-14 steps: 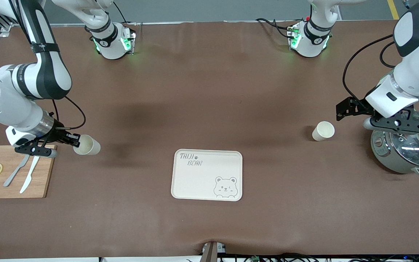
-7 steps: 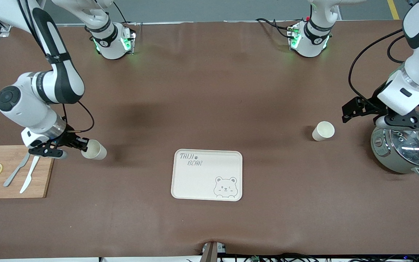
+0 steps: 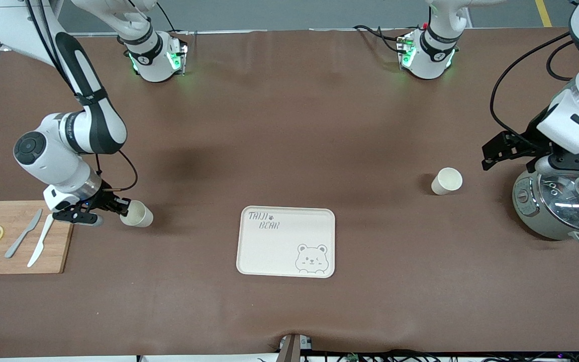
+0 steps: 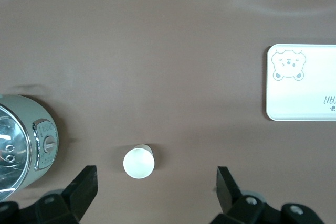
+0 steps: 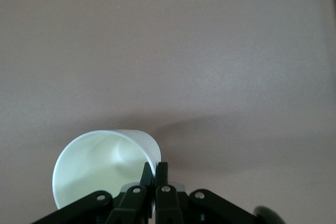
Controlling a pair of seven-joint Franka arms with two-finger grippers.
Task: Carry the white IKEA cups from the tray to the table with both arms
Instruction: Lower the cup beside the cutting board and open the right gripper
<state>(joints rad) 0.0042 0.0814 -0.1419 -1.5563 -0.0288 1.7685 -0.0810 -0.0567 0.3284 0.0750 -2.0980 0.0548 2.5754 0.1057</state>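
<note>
Brown surface [image 3: 289,125]: tray [image 3: 286,241] bare. Right gripper [image 3: 124,207] fingers pinched cup [image 3: 137,214] rim beside cutting board [image 3: 18,236]; next: lower, release. Left gripper [image 4: 155,190] fingers apart over second cup [image 3: 446,181] nr pot [image 3: 561,208].

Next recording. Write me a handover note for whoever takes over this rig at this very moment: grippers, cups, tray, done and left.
Right gripper: shut on the rim of one white cup, low over the table beside the cutting board, toward the right arm's end.
Left gripper: open, holding nothing, up over the table beside the pot.
Other white cup: upright on the table toward the left arm's end, released.
Tray: no cups on it.
Done: both cups are off the tray; one is placed.
Left: set the right gripper's cup down, let go, pull the arm away.
</note>
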